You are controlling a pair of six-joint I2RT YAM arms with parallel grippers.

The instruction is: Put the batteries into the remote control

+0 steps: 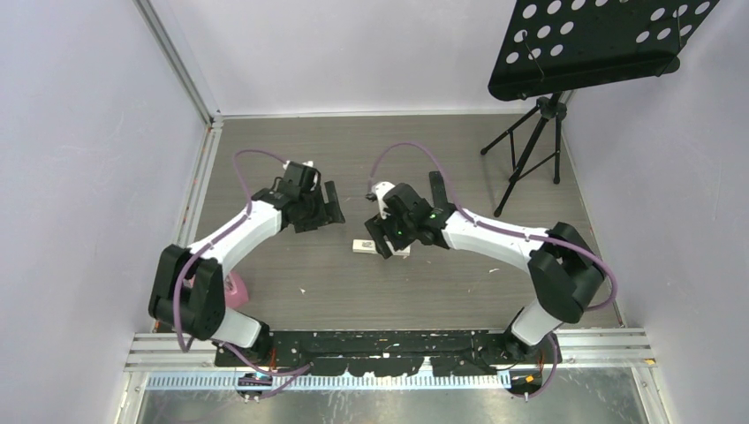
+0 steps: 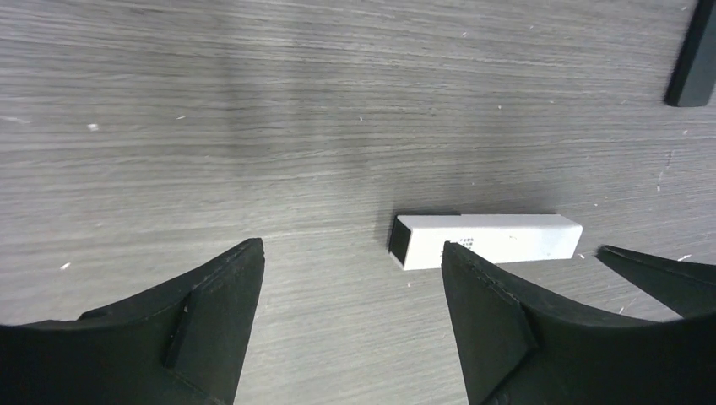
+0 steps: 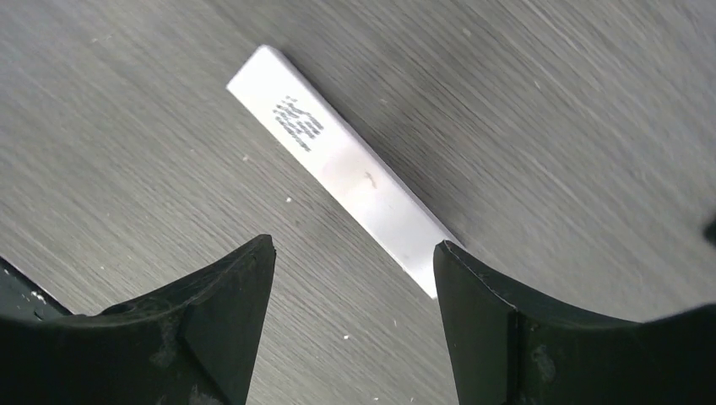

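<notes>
Grey wood-look surface (image 1: 291,274) fills the middle, and both arms lean in over it from the near edge. The left arm (image 1: 234,231) bends forward and inward. The right arm (image 1: 495,237) folds at the elbow and reaches in from the other side, with its wrist tipped down.

A white remote control (image 1: 363,246) lies flat on the surface, down between the two claws. From above, its long side runs left to right.

The right claw (image 3: 355,245) is the nearer one and hangs just over the remote. In its own view the remote slants away, with one end just beside a finger tip. The end with the small black print (image 3: 297,121) points off up and to the left.

The left claw (image 2: 350,249) is a bit further off. The remote lies ahead of it and to the right of its gap, not between its fingers.

Both claws are wide open and hold nothing.

I cannot see any batteries in these views.

I think the right claw must shift and turn a little to get a finger on each long side of the remote.
</notes>
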